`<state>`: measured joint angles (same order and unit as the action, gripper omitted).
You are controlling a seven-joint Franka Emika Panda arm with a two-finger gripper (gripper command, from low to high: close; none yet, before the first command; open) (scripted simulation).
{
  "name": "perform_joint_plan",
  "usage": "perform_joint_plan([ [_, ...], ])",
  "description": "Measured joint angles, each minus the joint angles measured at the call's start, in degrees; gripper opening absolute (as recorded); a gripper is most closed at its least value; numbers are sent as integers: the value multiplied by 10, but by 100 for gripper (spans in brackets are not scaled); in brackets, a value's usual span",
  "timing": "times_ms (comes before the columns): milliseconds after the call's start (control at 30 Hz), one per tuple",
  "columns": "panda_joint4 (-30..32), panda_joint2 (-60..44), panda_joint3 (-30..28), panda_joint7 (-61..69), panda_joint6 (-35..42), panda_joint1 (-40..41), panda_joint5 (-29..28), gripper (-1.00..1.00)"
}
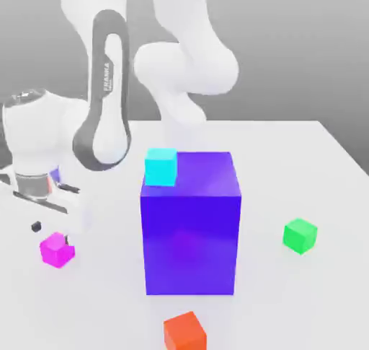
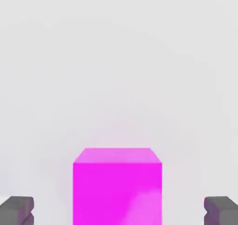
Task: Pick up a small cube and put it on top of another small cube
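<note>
The small magenta cube (image 1: 56,250) lies on the white table at the exterior view's left. My gripper (image 1: 50,230) hangs just above it, fingers spread wide and nothing held. In the hand view the magenta cube (image 2: 117,186) sits between the two dark fingertips (image 2: 16,210), with a gap on each side. The small green cube (image 1: 300,235) rests on the table at the exterior view's right, beyond the big block and far from my hand.
A big blue-purple block (image 1: 190,226) stands mid-table between the two small cubes, with a cyan cube (image 1: 161,166) at its top corner. An orange-red cube (image 1: 185,332) lies near the front edge. The white arm rises behind the block.
</note>
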<state>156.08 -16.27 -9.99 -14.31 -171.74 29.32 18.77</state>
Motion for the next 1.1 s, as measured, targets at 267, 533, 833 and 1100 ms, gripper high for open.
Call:
perform_joint_plan([
  [267,-4,-17,22,10,-13,19,12,-100],
  [533,16,119,-73,-107,79,-45,-138,-100],
  [833,-47,180,-35,-219,59,-71,-195,-100],
  [1100,-57,228,57,-408,74,-156,-234,-100],
])
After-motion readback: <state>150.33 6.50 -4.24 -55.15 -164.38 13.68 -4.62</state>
